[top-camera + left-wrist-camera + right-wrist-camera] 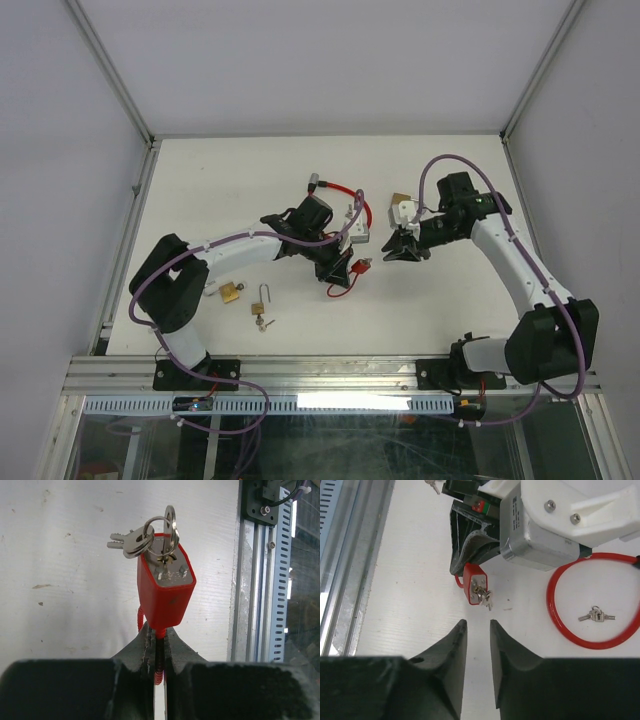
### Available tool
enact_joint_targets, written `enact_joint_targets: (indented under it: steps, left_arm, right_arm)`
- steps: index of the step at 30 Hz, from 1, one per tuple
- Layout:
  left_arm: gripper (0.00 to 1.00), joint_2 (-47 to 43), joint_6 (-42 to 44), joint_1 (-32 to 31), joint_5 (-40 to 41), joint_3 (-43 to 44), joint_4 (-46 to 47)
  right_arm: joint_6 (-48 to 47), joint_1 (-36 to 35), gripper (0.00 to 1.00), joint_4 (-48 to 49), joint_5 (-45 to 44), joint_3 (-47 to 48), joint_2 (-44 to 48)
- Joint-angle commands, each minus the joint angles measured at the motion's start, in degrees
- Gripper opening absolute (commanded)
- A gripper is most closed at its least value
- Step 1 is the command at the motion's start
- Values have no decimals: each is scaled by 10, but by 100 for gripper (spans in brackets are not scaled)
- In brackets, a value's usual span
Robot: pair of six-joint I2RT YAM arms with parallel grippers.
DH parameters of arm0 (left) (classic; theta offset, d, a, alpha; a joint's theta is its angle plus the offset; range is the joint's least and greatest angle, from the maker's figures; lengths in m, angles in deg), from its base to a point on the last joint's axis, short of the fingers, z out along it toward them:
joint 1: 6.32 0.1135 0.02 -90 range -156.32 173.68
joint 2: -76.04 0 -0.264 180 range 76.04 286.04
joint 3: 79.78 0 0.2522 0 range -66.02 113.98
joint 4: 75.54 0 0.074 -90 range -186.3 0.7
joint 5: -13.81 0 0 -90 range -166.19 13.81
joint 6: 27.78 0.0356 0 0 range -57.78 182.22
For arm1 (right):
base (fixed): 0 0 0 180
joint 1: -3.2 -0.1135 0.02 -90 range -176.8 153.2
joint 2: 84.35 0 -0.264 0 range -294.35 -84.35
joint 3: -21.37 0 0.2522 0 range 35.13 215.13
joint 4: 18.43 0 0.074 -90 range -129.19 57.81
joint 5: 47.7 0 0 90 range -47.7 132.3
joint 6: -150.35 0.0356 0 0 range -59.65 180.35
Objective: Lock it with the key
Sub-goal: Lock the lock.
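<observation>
Left gripper jaws clamp the red padlock by its cable, presenting the inserted key (spares dangling) to the right gripper, whose jaws are slightly parted and empty.

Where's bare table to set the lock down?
Free: the far strip along the back wall, and the near patch between the small padlock and the right arm base. Crowded: the centre, around the red padlock, red cable loop, left gripper and right gripper.
</observation>
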Motion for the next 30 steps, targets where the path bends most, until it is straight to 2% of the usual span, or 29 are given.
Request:
enact_joint_targets:
  steps: [1,6,11,20,27,28,30]
  left_arm:
    - [0,-28,17,-2,-17,17,21]
    - [0,-20,15,-7,-19,19,21]
    - [0,-22,15,-9,-22,19,21]
    - [0,-32,19,-11,-30,16,21]
    - [0,-35,21,-10,-30,14,21]
    - [0,-35,21,-10,-30,14,21]
    - [0,-35,21,-10,-29,13,21]
  right_arm:
    - [-8,-5,31,27,62,-2,-9]
    - [-17,-29,43,36,57,12,-51]
    - [1,-58,41,61,31,8,-64]
    - [3,-74,28,70,12,8,-83]
    - [12,-75,26,97,-7,-9,-77]
    - [9,-75,21,94,-4,-9,-78]
    - [-2,-75,5,79,-1,-3,-83]
